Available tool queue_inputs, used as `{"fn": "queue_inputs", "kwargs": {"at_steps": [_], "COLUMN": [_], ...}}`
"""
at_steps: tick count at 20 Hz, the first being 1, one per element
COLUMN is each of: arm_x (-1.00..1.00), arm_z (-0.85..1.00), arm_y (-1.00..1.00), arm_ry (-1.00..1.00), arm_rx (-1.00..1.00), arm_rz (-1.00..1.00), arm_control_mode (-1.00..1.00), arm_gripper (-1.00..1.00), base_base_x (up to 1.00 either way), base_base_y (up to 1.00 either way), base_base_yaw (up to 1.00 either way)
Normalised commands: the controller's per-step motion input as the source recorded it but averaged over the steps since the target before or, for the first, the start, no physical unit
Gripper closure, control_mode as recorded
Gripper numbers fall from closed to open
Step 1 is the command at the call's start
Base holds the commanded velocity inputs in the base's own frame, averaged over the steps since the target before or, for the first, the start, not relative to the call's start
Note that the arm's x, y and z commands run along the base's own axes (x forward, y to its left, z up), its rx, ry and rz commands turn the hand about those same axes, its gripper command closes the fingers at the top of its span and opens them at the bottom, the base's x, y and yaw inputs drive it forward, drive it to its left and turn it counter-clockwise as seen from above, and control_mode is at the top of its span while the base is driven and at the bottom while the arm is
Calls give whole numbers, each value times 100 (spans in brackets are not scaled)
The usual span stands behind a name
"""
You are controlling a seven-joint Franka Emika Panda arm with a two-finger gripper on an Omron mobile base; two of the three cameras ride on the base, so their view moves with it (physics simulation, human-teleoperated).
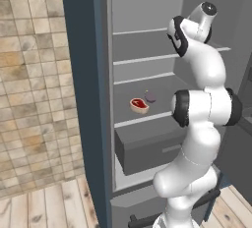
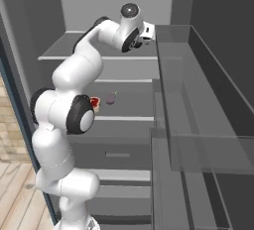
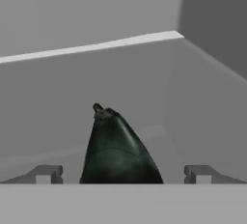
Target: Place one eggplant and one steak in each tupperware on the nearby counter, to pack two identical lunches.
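Note:
I am reaching into an open fridge. In the hand view a dark, green-black eggplant (image 3: 118, 153) stands on a grey shelf, stem end up, between my gripper (image 3: 123, 174) fingers. The jaws are open, with a gap on each side of it. The right base view has the gripper (image 2: 149, 30) at the upper shelf. One shelf lower lie a red steak (image 1: 139, 105) and a small purple eggplant (image 1: 151, 97); my arm partly hides that steak (image 2: 95, 102) beside the eggplant (image 2: 110, 99). The tupperware and the counter are out of view.
White-edged shelves (image 1: 142, 60) cross the fridge, with a grey drawer (image 1: 147, 148) below them. The open door with clear bins (image 2: 198, 125) stands close on the right. A dark blue-grey side panel (image 1: 83, 99), a tiled wall (image 1: 29, 74) and wood floor (image 1: 44, 207) lie left.

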Motion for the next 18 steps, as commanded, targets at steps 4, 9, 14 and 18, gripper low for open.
{"fn": "queue_inputs", "kwargs": {"at_steps": [4, 9, 14, 18], "arm_x": [20, 21, -8, -79], "arm_z": [-64, -80, -70, -72], "arm_y": [12, 29, 17, 18], "arm_ry": [18, 17, 0, -13], "arm_rx": [0, -3, -4, -3], "arm_rz": [0, 0, 0, 0], "arm_control_mode": [-100, -100, -100, -100], "arm_gripper": [100, 100, 100, 100], "base_base_x": [0, 0, 0, 0], "base_base_y": [0, 0, 0, 0], "base_base_yaw": [0, 0, 0, 0]}}
